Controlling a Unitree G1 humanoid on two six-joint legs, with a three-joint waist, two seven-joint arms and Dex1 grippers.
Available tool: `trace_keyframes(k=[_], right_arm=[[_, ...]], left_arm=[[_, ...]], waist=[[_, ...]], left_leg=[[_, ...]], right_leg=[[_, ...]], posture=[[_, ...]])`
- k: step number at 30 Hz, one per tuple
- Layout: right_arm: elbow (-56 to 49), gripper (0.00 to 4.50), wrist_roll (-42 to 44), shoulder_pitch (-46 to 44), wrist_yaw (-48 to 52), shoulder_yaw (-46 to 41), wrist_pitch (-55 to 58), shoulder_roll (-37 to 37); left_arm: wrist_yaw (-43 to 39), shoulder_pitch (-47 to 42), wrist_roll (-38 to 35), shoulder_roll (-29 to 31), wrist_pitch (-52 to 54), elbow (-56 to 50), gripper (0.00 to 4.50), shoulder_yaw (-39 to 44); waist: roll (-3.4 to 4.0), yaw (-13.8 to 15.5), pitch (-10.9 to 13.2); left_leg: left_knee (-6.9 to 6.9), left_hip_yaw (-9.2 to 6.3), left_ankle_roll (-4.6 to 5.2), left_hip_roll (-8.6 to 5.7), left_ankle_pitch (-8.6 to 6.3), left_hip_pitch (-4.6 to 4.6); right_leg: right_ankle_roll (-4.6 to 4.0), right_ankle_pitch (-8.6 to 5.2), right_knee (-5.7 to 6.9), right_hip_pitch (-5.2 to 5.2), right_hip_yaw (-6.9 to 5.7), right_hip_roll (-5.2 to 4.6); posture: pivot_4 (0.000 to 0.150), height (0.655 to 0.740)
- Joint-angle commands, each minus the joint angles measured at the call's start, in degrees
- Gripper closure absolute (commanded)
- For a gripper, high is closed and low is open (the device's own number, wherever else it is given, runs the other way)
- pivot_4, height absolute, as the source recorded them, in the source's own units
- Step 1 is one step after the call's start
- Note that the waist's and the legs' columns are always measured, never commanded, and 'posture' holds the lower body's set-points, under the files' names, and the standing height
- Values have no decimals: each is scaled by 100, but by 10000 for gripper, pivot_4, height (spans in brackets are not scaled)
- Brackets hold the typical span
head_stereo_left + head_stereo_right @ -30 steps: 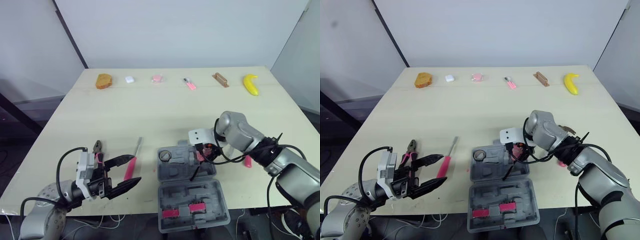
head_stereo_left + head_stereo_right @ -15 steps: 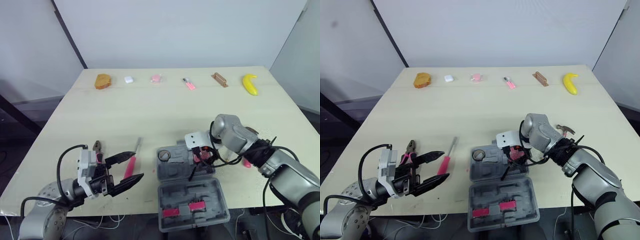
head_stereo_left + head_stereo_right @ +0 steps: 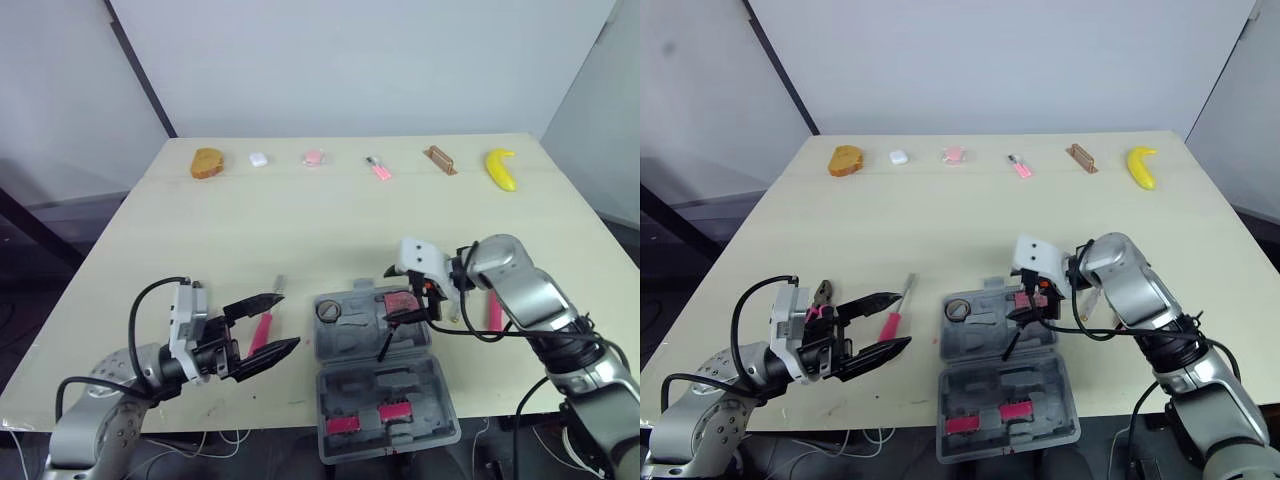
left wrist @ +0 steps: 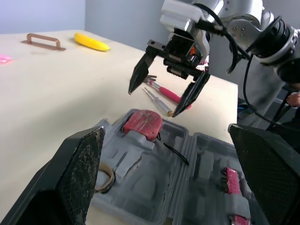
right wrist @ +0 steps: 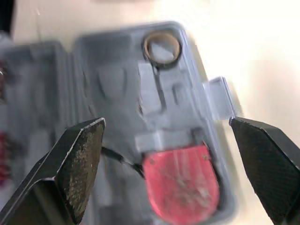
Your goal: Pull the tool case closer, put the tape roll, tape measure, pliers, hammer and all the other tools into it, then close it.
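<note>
The grey tool case (image 3: 375, 385) lies open at the table's front edge. In its far half sit the tape roll (image 3: 330, 311) and the red tape measure (image 3: 400, 303), its black strap trailing beside it. My right gripper (image 4: 154, 101) hangs open just above the tape measure (image 5: 180, 180). A pink-handled hammer (image 3: 493, 310) and a thin screwdriver (image 4: 157, 101) lie on the table right of the case. My left gripper (image 3: 290, 320) is open left of the case, its fingers well above the table and a pink-handled screwdriver (image 3: 262, 330) lying below and beyond them. The pliers (image 3: 823, 293) lie behind it.
Along the table's far edge lie a piece of bread (image 3: 208, 162), a small white object (image 3: 258, 158), a pink object (image 3: 313, 157), a small pink tool (image 3: 378, 168), a brown handle (image 3: 440, 159) and a banana (image 3: 502, 168).
My right gripper has let go of the tape measure, which now lies in the case, and has drawn back above it. My left gripper has moved right, towards the pink-handled screwdriver.
</note>
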Motion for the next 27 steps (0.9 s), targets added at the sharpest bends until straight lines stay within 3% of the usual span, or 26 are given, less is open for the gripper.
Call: trace_keyframes(k=[1, 4, 6, 12, 15, 17, 27], right_arm=[[-113, 2702, 285, 367, -225, -331, -452, -52], [-51, 8945, 360, 641, -305, -300, -671, -66], [-15, 19225, 401, 726, -455, -289, -752, 16], [88, 19988, 454, 858, -721, -251, -937, 107], [142, 27893, 482, 886, -774, -216, -981, 101], [168, 36536, 472, 905, -816, -185, -1022, 102], [359, 36536, 449, 1084, -1035, -128, -1324, 114]], left_arm=[[-20, -101, -146, 50, 37, -134, 0, 27], [-89, -218, -138, 76, 55, -29, 0, -12], [-161, -285, -127, 96, 47, 61, 0, -22], [-446, -348, -60, 163, -78, 342, 0, 25], [-517, -378, -47, 181, -104, 402, 0, 19], [-552, -396, -35, 185, -112, 437, 0, 22], [-425, -395, -41, 158, 18, 200, 0, -20]], waist=[[0, -2, 1], [-2, 6, 0], [-2, -3, 0], [-1, -15, 1], [-2, -1, 1], [-2, 0, 1], [-2, -4, 1]], left_leg=[[0, 2, 0, 0, 0, 0], [0, -3, 0, 0, 0, 1], [0, 1, 0, 0, 0, 2], [0, 3, 0, 0, 0, 6], [0, 5, 0, 2, 0, 5], [0, 5, 0, 2, 0, 5], [0, 5, 0, 3, 0, 5]], right_leg=[[0, 0, -1, 0, 1, 0], [0, 0, -1, 2, -3, 2], [0, 0, 0, 1, 1, 2], [-1, -1, 1, 1, 4, 15], [0, 0, 1, 1, 7, 10], [0, 0, 1, 1, 7, 9], [0, 0, 1, 1, 7, 10]], posture=[[1500, 7400], [1500, 7400], [1500, 7400], [1500, 7400], [1500, 7400], [1500, 7400], [1500, 7400]])
